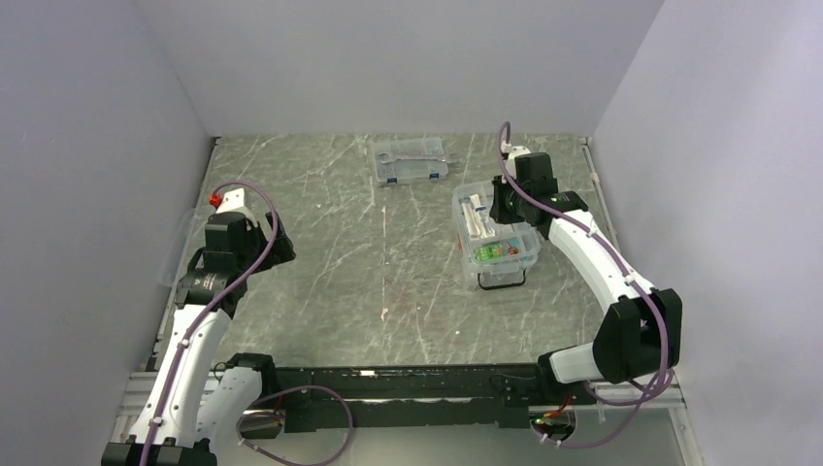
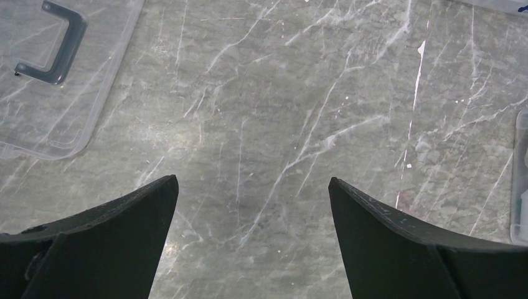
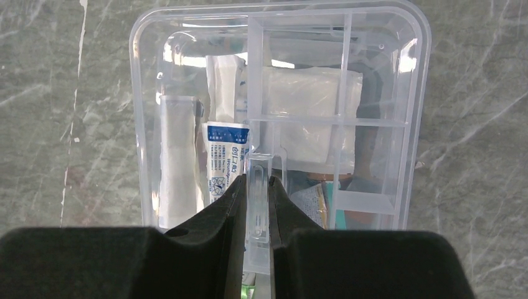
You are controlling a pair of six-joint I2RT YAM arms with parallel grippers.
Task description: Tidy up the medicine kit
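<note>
The medicine kit's clear box (image 1: 497, 245) stands right of the table's middle, its rim (image 3: 142, 124) showing in the right wrist view. The clear divided tray (image 3: 380, 121) is over the box. My right gripper (image 3: 257, 182) is shut on the tray's upright centre tab (image 3: 258, 171); in the top view this gripper (image 1: 505, 208) is over the box's far end. Below the tray lie white packets (image 3: 174, 162) and a blue-printed packet (image 3: 225, 163). The clear lid (image 2: 43, 93) with its dark handle (image 2: 56, 43) lies flat at the table's left. My left gripper (image 2: 253, 180) hangs open over bare table beside it.
A flatter clear case with blue latches (image 1: 410, 162) lies at the back centre. A black loop (image 1: 503, 282) sticks out at the box's near end. White walls close in the left, back and right. The arms' base rail (image 1: 408, 388) runs along the near edge.
</note>
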